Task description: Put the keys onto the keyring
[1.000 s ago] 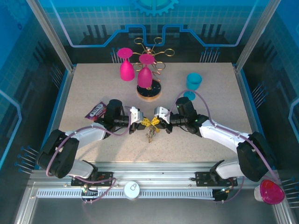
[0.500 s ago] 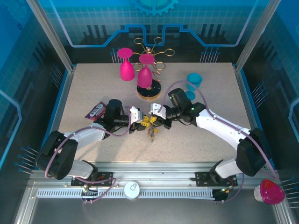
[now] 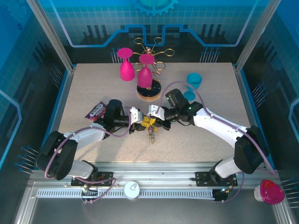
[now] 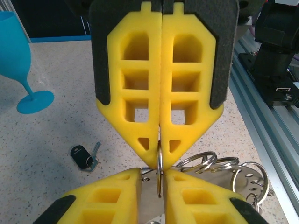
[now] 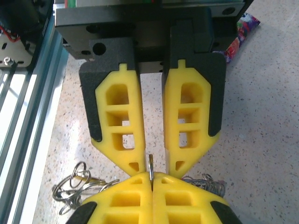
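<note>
My two grippers meet tip to tip at the table's middle. The right gripper [image 3: 156, 122] [image 5: 152, 176] is shut on the thin grey keyring [image 5: 150, 167], which I see edge-on. The left gripper [image 3: 139, 123] [image 4: 152, 173] is slightly open, and the keyring [image 4: 160, 163] stands in the gap beside one finger [image 4: 187, 186]. Smaller rings with silver keys [image 4: 243, 179] [image 5: 74, 184] hang off it just above the table [image 3: 150, 135]. One key with a black tag [image 4: 84, 156] lies loose on the table.
A wooden-based gold wire rack [image 3: 149, 89] with two pink glasses [image 3: 126, 65] stands at the back. A blue glass [image 3: 193, 81] [image 4: 14, 56] is behind the right arm. A snack packet [image 3: 96, 110] lies by the left arm. A can [image 3: 132, 190] and a pink glass [image 3: 270, 191] sit on the front rail.
The right arm's wrist has swung left and toward the back while its gripper stays on the ring. The left jaws have parted a little. The hanging keys shifted slightly.
</note>
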Robot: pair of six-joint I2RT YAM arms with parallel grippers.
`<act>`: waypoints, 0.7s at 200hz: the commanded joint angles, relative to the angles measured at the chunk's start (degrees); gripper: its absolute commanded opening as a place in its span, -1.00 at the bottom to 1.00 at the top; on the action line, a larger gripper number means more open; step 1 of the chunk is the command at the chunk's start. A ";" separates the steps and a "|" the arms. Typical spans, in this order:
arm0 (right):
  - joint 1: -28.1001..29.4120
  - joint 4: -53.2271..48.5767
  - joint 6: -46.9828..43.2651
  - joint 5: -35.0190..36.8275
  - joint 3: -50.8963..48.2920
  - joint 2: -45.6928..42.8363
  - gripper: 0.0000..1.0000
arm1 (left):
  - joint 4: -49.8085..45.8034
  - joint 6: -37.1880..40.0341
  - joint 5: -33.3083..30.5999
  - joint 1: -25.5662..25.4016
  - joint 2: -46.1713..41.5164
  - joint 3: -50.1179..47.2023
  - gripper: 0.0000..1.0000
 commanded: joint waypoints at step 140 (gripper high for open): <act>-2.83 15.22 3.20 -0.40 -11.70 -4.42 -0.44 | -5.00 6.14 -2.95 -0.58 -4.53 1.32 -1.00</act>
